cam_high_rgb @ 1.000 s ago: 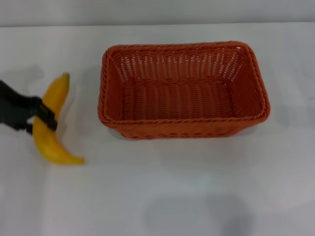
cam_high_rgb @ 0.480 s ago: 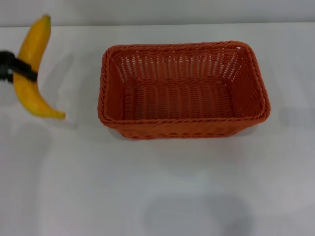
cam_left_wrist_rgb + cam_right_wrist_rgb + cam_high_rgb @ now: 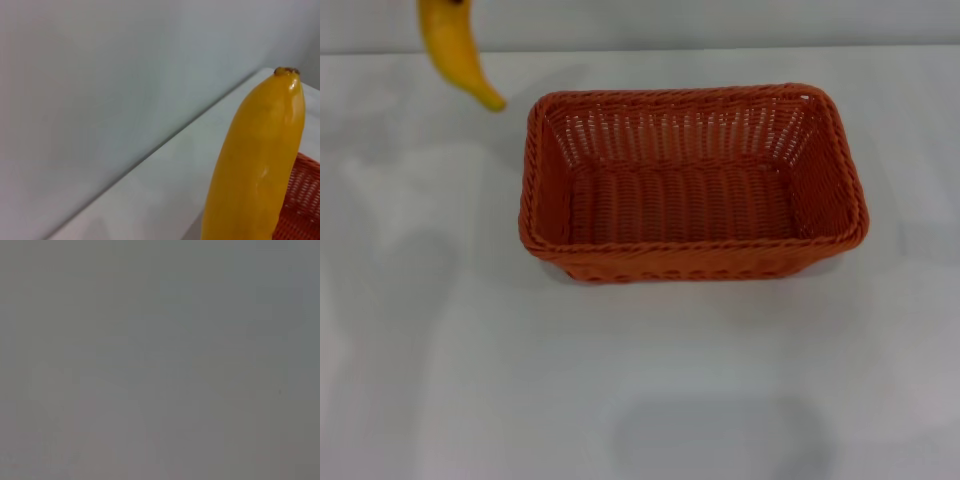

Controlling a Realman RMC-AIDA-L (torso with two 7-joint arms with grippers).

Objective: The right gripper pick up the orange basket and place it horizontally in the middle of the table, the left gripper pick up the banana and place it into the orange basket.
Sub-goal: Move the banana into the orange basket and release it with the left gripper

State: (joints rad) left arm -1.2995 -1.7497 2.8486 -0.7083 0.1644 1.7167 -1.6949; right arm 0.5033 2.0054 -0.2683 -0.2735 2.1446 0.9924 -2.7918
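The orange basket [image 3: 692, 262] lies lengthwise across the middle of the white table [image 3: 470, 380], with nothing inside. The banana [image 3: 455, 50] hangs in the air at the far left, up and to the left of the basket's far left corner, with its lower tip pointing at the basket. Its upper part is cut off by the head view's top edge, and so is the left gripper holding it. The left wrist view shows the banana [image 3: 260, 165] close up, with a bit of the basket [image 3: 302, 200] behind it. The right gripper is out of view.
Bare tabletop surrounds the basket on all sides. A pale wall runs along the table's far edge [image 3: 720, 48]. The right wrist view shows only plain grey.
The banana has risen off the table at the left, held by the left gripper, and has moved up and toward the basket's far left corner. The gripper has passed out of the head view.
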